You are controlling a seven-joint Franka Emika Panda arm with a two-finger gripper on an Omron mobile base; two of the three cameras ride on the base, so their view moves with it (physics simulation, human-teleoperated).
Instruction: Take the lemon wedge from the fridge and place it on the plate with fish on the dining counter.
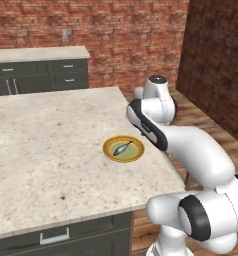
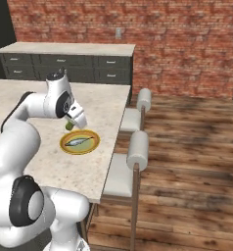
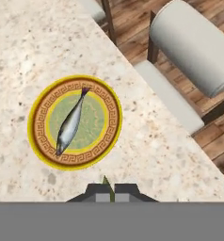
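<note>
The dining counter [image 1: 51,150] carries the work at this stage: a broad island with a beige speckled top, seen from both base views, with pale stools [image 2: 138,147] tucked along its right edge. The fridge plays no part in what the frames show now, so the fetching half of the task looks finished and only the delivery is left.

The arm [image 1: 191,155] reaches out over the counter from the base, bent so that the hand hangs above the near edge of the stone top. Below and just ahead of it sits the plate with fish [image 3: 75,121], a round yellow plate with a patterned brownish ring and a slim grey-green fish lying aslant across its middle. Nothing else lies on the plate, so the placing is not yet done.

The gripper [image 2: 70,125] hovers close above the plate's rim on the arm's side, apart from the plate itself. Its jaws are pressed together on the lemon wedge [image 2: 69,126], which shows as a small yellow-green bit under the hand in the right base view and as a thin green sliver poking up between the finger tips in the hand view.

By my judgement what remains is short: carry the hand a little forward so the wedge is over the plate, beside the fish, lower it, and let go.
</note>
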